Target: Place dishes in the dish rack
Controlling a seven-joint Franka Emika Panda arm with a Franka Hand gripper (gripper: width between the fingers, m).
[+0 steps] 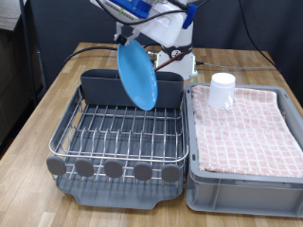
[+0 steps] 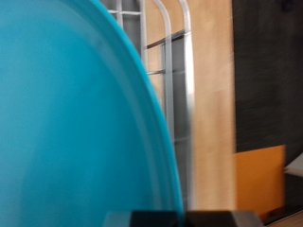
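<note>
Above the dish rack (image 1: pixel 118 132), the light-blue plate (image 1: pixel 138 75) hung on edge and tilted, its upper rim up at the gripper (image 1: pixel 130 36) and its lower edge just over the wire grid near the grey trough (image 1: pixel 99 87). The fingers were clamped on the rim. Off toward the exterior view's right, the white cup (image 1: pixel 222 90) stood on the checkered cloth (image 1: pixel 248 132) in the grey tub (image 1: pixel 244 187).

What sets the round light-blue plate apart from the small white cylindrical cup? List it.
The round light-blue plate hangs on edge, tilted, above the chrome wire dish rack; the small white cylindrical cup stands upside down on the pink-and-white checkered cloth. The plate is flat and wide, the cup short and tubular. Neither rests in the rack.
</note>
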